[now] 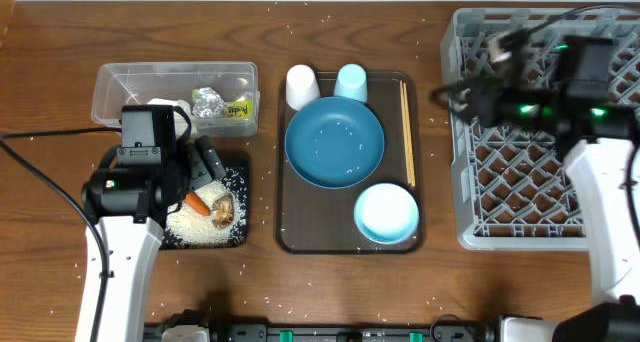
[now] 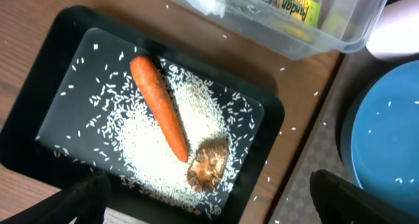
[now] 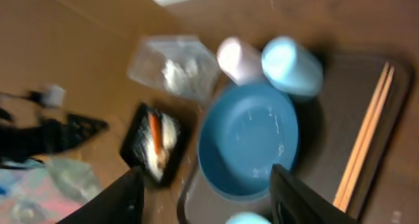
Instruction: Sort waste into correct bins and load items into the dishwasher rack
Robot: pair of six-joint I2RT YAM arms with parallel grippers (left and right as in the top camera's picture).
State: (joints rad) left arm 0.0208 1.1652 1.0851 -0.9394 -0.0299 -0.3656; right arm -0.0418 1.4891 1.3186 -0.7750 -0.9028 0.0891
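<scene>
My left gripper [image 2: 209, 209] hangs open over the far end of the black tray [image 2: 59, 119], empty. In that tray lie an orange carrot [image 2: 159, 106], a brown food lump [image 2: 208, 164] and loose white rice [image 2: 163, 145]. The clear tub [image 1: 120, 87] behind holds a foil ball [image 1: 208, 102], a green-yellow packet [image 1: 238, 109] and a white napkin [image 1: 172, 108]. My right gripper [image 3: 206, 201] is open and empty, blurred, above the left edge of the grey rack [image 1: 540, 172]. Its view looks down on the blue plate [image 3: 249, 139].
A brown serving tray [image 1: 296, 237] in the middle carries the blue plate [image 1: 334, 142], a white cup [image 1: 302, 86], a light-blue cup [image 1: 351, 82], chopsticks [image 1: 408, 132] along its right side and a white bowl [image 1: 386, 213]. Rice grains dot the wooden table.
</scene>
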